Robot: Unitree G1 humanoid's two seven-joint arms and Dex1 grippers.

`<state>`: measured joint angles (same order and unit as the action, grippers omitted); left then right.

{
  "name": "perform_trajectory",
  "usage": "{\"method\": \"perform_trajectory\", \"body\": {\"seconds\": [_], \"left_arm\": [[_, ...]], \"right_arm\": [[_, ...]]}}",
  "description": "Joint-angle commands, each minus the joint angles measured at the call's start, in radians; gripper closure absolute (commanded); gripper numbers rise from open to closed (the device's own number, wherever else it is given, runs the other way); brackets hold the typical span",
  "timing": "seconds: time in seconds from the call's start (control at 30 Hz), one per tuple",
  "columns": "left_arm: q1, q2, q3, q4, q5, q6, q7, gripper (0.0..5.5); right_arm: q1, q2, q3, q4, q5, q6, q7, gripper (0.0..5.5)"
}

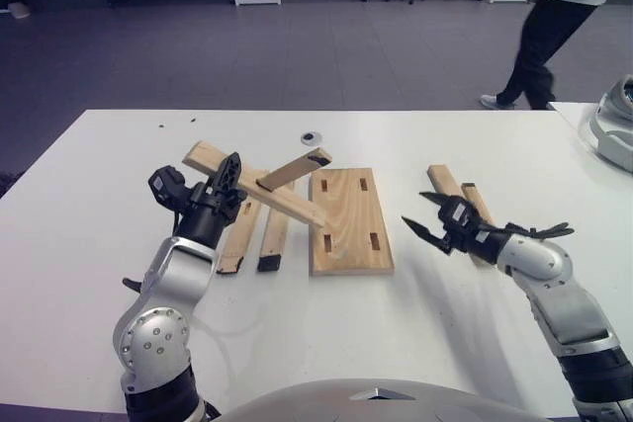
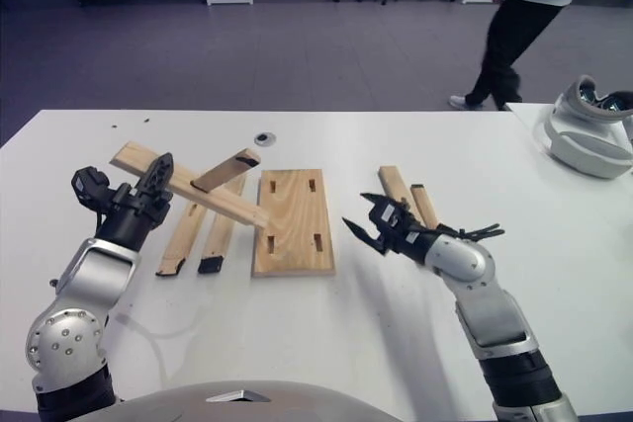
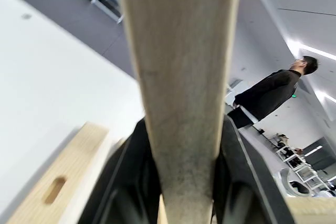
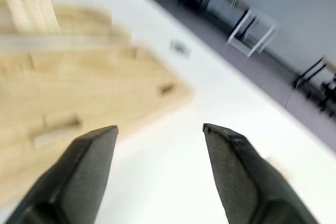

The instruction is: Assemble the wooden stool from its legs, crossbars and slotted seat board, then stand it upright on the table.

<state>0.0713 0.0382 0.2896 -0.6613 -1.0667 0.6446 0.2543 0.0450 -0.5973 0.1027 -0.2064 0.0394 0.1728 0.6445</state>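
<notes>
The slotted seat board (image 1: 348, 219) lies flat in the middle of the table. My left gripper (image 1: 229, 185) is shut on a long wooden leg (image 1: 287, 205) that slants from the far left down to the board's left edge. A shorter crossbar (image 1: 295, 170) is fitted into that leg. Two more legs (image 1: 240, 234) (image 1: 275, 234) lie side by side on the table under it. Between the left fingers (image 3: 131, 182) the held leg (image 3: 178, 103) stands close to the camera. My right gripper (image 1: 415, 209) hangs open just right of the board, holding nothing. Two wooden pieces (image 1: 445, 183) (image 1: 477, 207) lie behind it.
A small round disc (image 1: 313, 136) sits on the table beyond the board. A white headset-like object (image 1: 615, 126) rests at the far right edge. The white tabletop (image 1: 396, 333) in front of the board is bare.
</notes>
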Motion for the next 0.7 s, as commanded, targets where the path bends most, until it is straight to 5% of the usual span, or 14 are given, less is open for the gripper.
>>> {"method": "perform_trajectory", "body": {"seconds": [0.03,0.47,0.7], "left_arm": [[0.03,-0.002,-0.024,-0.037,-0.05,0.015,0.067,4.49],[0.118,0.086,-0.081,-0.007,0.07,0.01,0.078,4.49],[0.13,0.239,-0.247,-0.067,0.263,0.064,-0.028,4.49]], "right_arm": [[-0.011,0.012,0.107,0.111,-0.12,-0.059,-0.016,2.47],[0.023,0.039,0.179,0.041,-0.08,-0.078,0.059,2.47],[0.027,0.059,0.17,0.01,-0.024,-0.063,0.095,2.47]]}}
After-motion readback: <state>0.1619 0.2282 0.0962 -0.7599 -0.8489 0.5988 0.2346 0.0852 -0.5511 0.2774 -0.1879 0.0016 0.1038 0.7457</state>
